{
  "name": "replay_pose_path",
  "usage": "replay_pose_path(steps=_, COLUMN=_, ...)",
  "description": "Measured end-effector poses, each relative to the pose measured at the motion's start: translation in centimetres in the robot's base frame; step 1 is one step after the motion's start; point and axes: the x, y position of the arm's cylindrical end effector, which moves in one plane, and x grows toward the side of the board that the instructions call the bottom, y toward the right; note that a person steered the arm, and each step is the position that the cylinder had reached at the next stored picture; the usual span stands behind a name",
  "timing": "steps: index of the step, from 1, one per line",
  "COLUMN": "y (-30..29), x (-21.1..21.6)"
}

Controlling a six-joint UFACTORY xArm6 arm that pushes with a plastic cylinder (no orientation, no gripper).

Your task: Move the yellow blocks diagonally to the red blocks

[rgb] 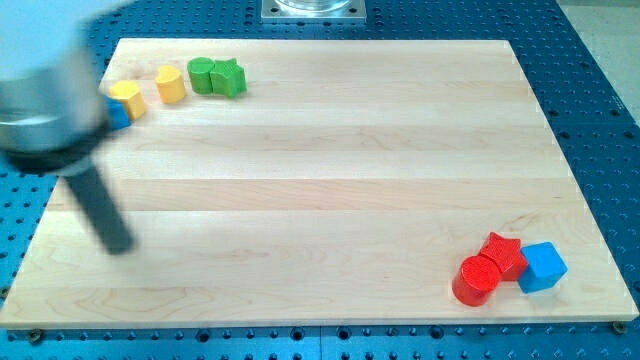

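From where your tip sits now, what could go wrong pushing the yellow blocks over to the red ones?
1. The two yellow blocks sit apart, so one may slip off my tip.
2. The green blocks beside them could get dragged along.
3. The blue cube touches the red blocks and may be knocked off.

We seem to work in a lab: a wooden board (pixel 320 180) lies on a blue perforated bench (pixel 590 110).

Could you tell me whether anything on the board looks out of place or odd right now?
Nothing stands out. The yellow blocks and green blocks sit upright at the view's top left, the red blocks and blue cube at bottom right. My tip rests below the yellow ones, touching nothing.
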Motion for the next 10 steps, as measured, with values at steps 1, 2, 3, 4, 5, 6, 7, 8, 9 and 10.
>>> replay_pose_path(steps=1, y=-4.9, x=-2.8)
replay_pose_path(steps=2, y=-5.0, x=-3.1)
replay_pose_path(steps=3, y=-4.9, x=-7.5)
replay_pose_path(steps=4, y=-4.9, x=-14.1)
replay_pose_path(steps=5, y=-1.4, x=-18.2)
replay_pose_path(steps=6, y=7.0, x=-20.0)
replay_pose_path(steps=7, y=12.1, x=-20.7)
replay_pose_path(steps=8, y=4.1, x=-21.3)
replay_pose_path(steps=9, y=-0.8, x=-20.4)
replay_pose_path(steps=10, y=-3.6, x=-20.6)
